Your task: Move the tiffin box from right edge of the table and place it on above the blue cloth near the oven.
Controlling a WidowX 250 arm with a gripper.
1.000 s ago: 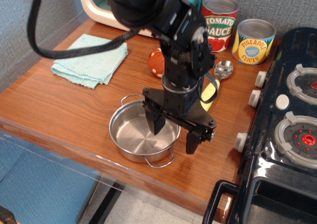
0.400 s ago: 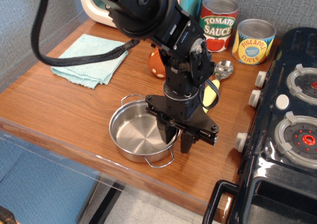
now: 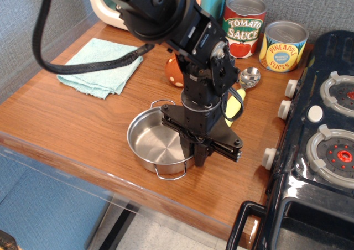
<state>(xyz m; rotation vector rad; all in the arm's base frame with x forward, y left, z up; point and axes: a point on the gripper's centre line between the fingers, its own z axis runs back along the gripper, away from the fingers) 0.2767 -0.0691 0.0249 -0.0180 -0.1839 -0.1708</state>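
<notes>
The tiffin box [image 3: 155,142], a shallow shiny steel pot with two wire loop handles, is near the front edge of the brown table [image 3: 66,114]. My black gripper [image 3: 194,153] is shut on the pot's right rim, one finger inside and one outside. The blue cloth [image 3: 102,67] lies folded at the back left, well away from the pot. The oven [image 3: 105,9], with a cream body and teal front, stands behind the cloth and is largely hidden by my arm.
A tomato sauce can [image 3: 245,23] and a pineapple can [image 3: 283,45] stand at the back. A scoop with a yellow handle [image 3: 236,102] and an orange toy mushroom [image 3: 175,72] lie behind my gripper. A black toy stove [image 3: 326,150] fills the right side.
My fingers have come together on the pot's right rim. The pot has shifted a little to the right and back with the gripper.
</notes>
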